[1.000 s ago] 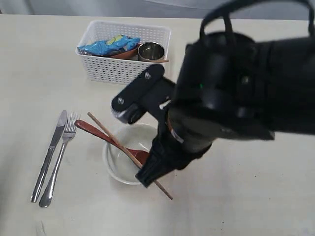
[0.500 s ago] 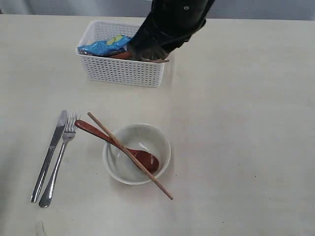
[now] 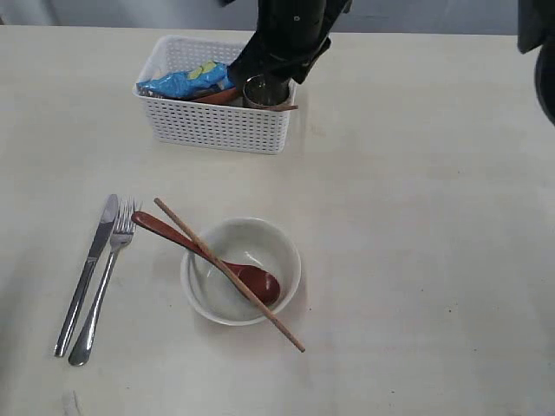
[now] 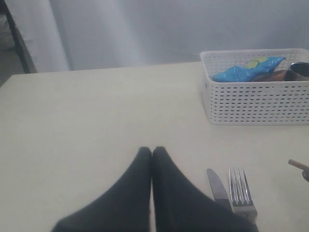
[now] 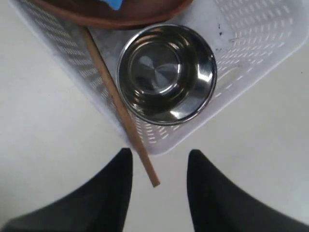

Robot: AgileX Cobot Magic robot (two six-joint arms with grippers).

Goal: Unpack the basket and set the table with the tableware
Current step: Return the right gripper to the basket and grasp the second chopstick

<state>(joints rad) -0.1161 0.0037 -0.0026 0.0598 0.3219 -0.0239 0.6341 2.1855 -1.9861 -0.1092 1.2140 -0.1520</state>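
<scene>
On table [image 3: 434,217], set knife [image 3: 84,277], fork [image 3: 102,286], bowl [image 3: 251,236], spoon [image 3: 169,232], chopstick [image 3: 286,333]; steel cup [image 5: 166,72], plate [image 5: 111,17], second chopstick [image 5: 120,108] not unpacked from basket [image 3: 217,130]; right gripper [image 5: 159,159] agape, left gripper [image 4: 152,151] closed, both empty.

Occlusions and crops
Exterior: right arm [image 3: 290,35] covers the far corner of the basket [image 3: 217,130] and part of the cup [image 3: 264,91]; plate [image 3: 218,96] mostly buried under chip bag [image 3: 186,82]. Left wrist: knife [image 4: 218,186] and fork [image 4: 241,191] handles drop out behind the left hand [image 4: 152,151] and frame edge, chopstick [image 4: 298,165] shows only its tip. Right wrist: plate cropped, basket too.
</scene>
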